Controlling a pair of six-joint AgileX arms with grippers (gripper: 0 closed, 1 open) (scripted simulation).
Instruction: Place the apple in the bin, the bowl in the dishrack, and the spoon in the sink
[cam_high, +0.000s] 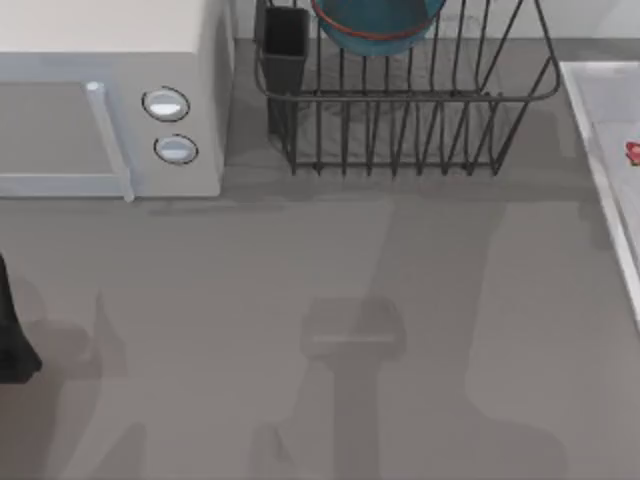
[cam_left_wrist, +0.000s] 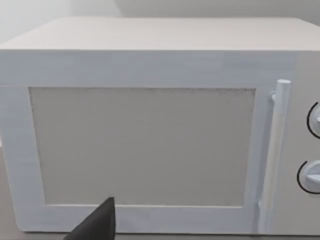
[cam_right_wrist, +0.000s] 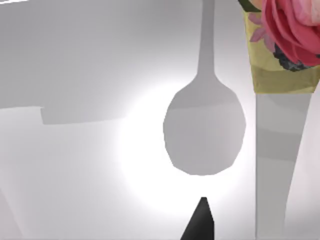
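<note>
Hovering over the sink (cam_high: 600, 120) at the table's right edge: right gripper (cam_right_wrist: 200, 220), dark fingertip low in right wrist view; spoon (cam_right_wrist: 205, 130) lies on the pale basin floor straight ahead of that tip, bowl end nearest, handle running directly away, so long axis in line with the gripper's approach; finger spacing can't be told, and whether the spoon is free of the gripper can't be told either; looks like spoon is already in place. Floral-patterned object (cam_right_wrist: 285, 45) stands just beside the spoon's handle; small red item (cam_high: 634, 152) sits in the sink at the right edge, identity unclear. Bowl (cam_high: 375, 25) sits in the dishrack (cam_high: 400, 110) at the far edge, right of the microwave (cam_high: 110, 100); judged done. Left gripper (cam_left_wrist: 97, 222) parked at the table's left edge, facing the microwave door; open or closed can't be told. Apple not located; right arm nearer the sink side.
</note>
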